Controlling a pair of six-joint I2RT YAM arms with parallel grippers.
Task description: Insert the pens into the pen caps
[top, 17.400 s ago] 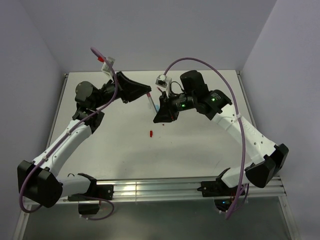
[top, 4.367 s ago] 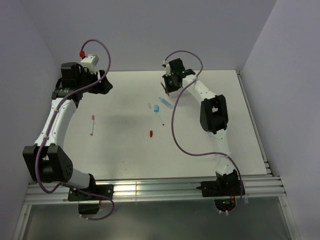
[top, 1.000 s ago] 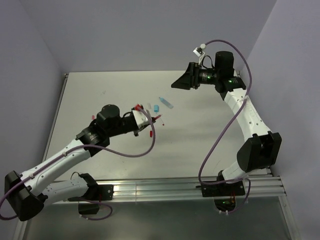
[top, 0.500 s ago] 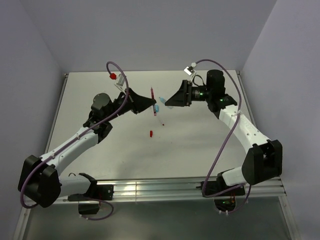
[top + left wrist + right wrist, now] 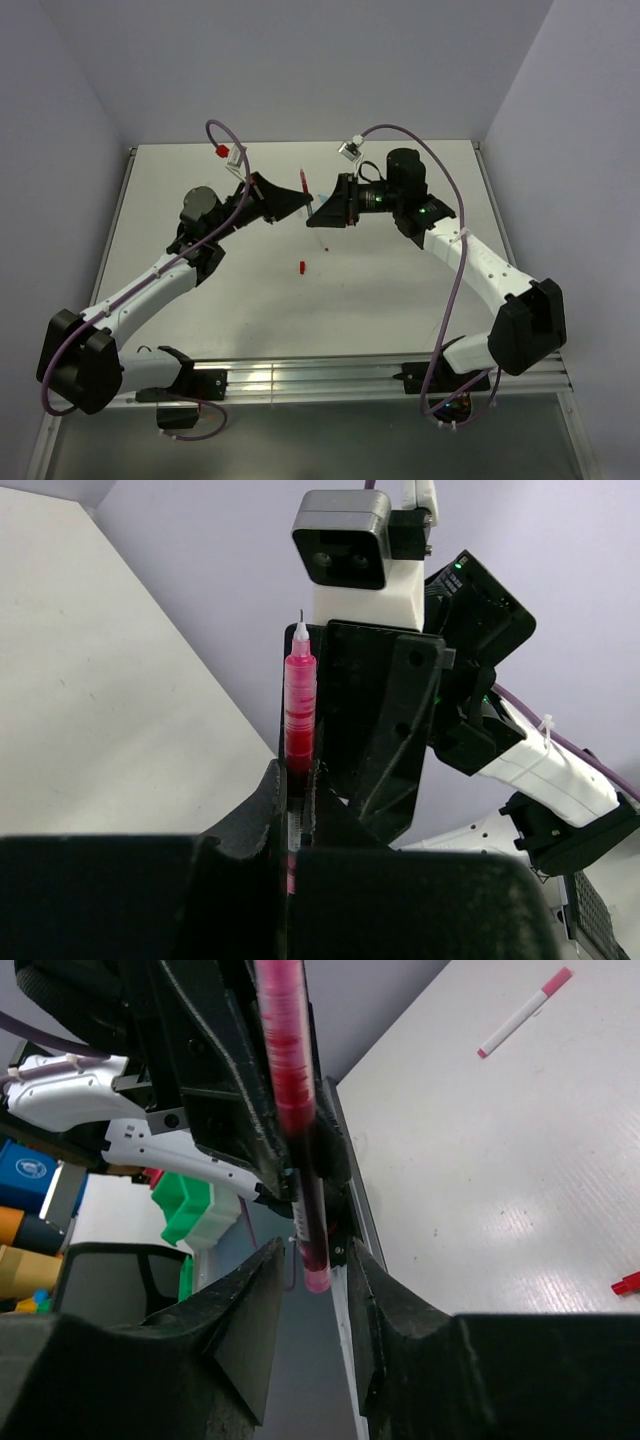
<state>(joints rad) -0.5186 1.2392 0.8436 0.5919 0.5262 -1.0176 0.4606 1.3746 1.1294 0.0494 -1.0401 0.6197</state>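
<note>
My left gripper (image 5: pixel 301 201) is shut on a dark red pen (image 5: pixel 303 184) and holds it upright above the table's middle, white tip up. The left wrist view shows the pen (image 5: pixel 300 705) rising from between my shut fingers (image 5: pixel 268 798). My right gripper (image 5: pixel 313 218) faces the left one, open. In the right wrist view its jaws stand on either side of the pen's lower end (image 5: pixel 316 1272), not touching it. A red pen cap (image 5: pixel 302 266) lies on the table in front of both grippers and shows at the right edge of the right wrist view (image 5: pixel 628 1282). The light blue cap is hidden.
A white pen with a pink-red end (image 5: pixel 522 1013) lies on the table to the left. The left arm's fingers (image 5: pixel 225 1090) fill the space just behind the pen. A green bin (image 5: pixel 190 1222) stands off the table's near edge.
My right gripper has moved left, up against the left gripper, so the held pen's lower end now sits between its open jaws. The left gripper keeps holding the pen.
</note>
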